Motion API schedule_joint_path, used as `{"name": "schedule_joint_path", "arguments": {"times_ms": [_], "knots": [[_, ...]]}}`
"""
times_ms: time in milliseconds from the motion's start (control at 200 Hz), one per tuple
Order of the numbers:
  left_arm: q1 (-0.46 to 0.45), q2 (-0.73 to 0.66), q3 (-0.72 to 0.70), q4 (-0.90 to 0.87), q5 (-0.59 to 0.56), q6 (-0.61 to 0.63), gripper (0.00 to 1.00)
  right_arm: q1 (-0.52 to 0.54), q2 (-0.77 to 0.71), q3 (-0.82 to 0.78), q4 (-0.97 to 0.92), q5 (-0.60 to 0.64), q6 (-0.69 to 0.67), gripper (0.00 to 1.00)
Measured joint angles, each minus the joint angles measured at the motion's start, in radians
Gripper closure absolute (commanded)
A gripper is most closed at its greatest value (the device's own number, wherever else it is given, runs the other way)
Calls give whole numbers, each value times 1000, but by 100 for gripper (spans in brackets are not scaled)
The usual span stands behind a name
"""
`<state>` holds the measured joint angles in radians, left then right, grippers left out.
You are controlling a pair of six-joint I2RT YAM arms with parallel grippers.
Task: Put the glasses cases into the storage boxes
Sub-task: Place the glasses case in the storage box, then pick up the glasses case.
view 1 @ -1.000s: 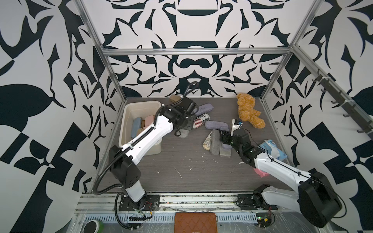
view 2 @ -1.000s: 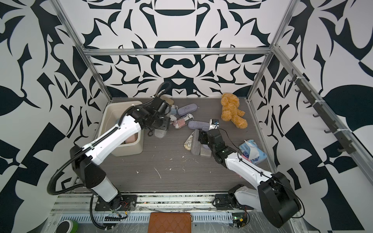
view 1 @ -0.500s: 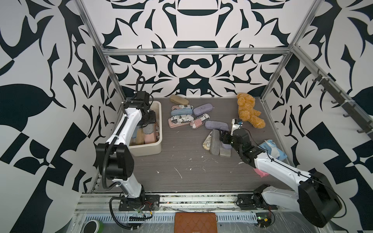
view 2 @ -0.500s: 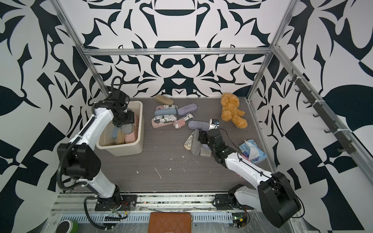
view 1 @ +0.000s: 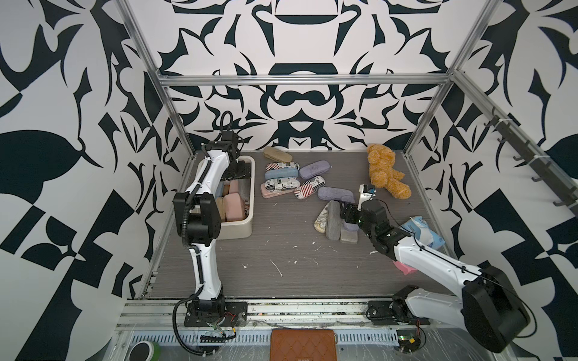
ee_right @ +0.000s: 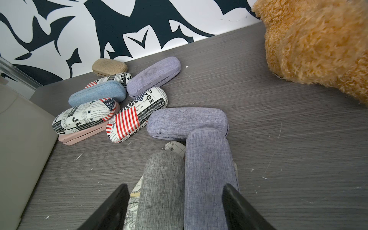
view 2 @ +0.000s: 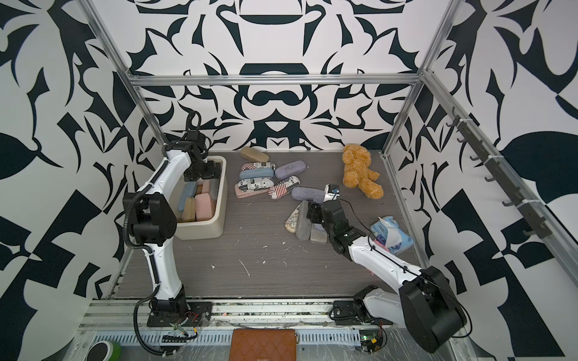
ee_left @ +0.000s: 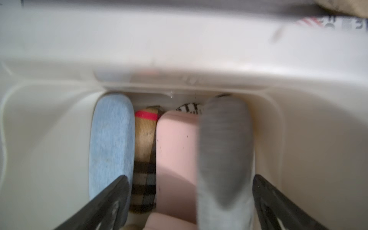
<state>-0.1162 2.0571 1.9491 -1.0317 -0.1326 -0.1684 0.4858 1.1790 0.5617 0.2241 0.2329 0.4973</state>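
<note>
The cream storage box (view 1: 247,231) (view 2: 215,231) stands at the left and holds several glasses cases, among them a pink one (view 1: 234,206). My left gripper (view 1: 239,170) (ee_left: 191,187) hangs open over the box's far end. A blurred grey case (ee_left: 225,149) lies loose between its fingers, beside the pink (ee_left: 177,151), plaid (ee_left: 144,151) and blue (ee_left: 111,139) cases. My right gripper (view 1: 339,215) (ee_right: 176,199) is open and well above the table. It hovers above a grey case (ee_right: 161,191) and a lilac case (ee_right: 207,179) lying side by side. Several more cases (view 1: 281,185) are piled mid-table.
A tan teddy bear (view 1: 386,175) lies at the back right. A blue-white soft packet (view 1: 420,231) sits beside my right arm. A map-print case (view 1: 320,220) lies left of the right gripper. A brown quilted wallet (view 1: 301,343) rests on the front rail.
My left arm swung from the mid-table pile to the storage box with a grey case, then its jaws opened wide and let go. The right arm stayed put.
</note>
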Motion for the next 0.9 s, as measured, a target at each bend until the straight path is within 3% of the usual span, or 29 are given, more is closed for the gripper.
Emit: {"name": "schedule_joint_path", "arguments": {"times_ms": [170,335,415,490,575,760,900], "knots": [[-62,-166,-60,0,-20,-18,1,0,0,0,0,5,0,25],[-205,-499,-215,125,-18,-68,0,0,18,19,-47,20,0,52],[-251,-674,-382,225,40,-125,1,0,52,71,-126,22,10,57],[-295,-776,-520,281,62,-176,0,0,77,132,-212,21,4,51],[-379,-801,-601,316,67,-225,0,0,79,185,-304,21,-14,41],[-623,-704,-761,497,132,-335,1,-7,80,272,-499,22,-64,26],[-695,-628,-842,609,196,-392,1,-40,141,361,-595,-2,-89,25]]}}
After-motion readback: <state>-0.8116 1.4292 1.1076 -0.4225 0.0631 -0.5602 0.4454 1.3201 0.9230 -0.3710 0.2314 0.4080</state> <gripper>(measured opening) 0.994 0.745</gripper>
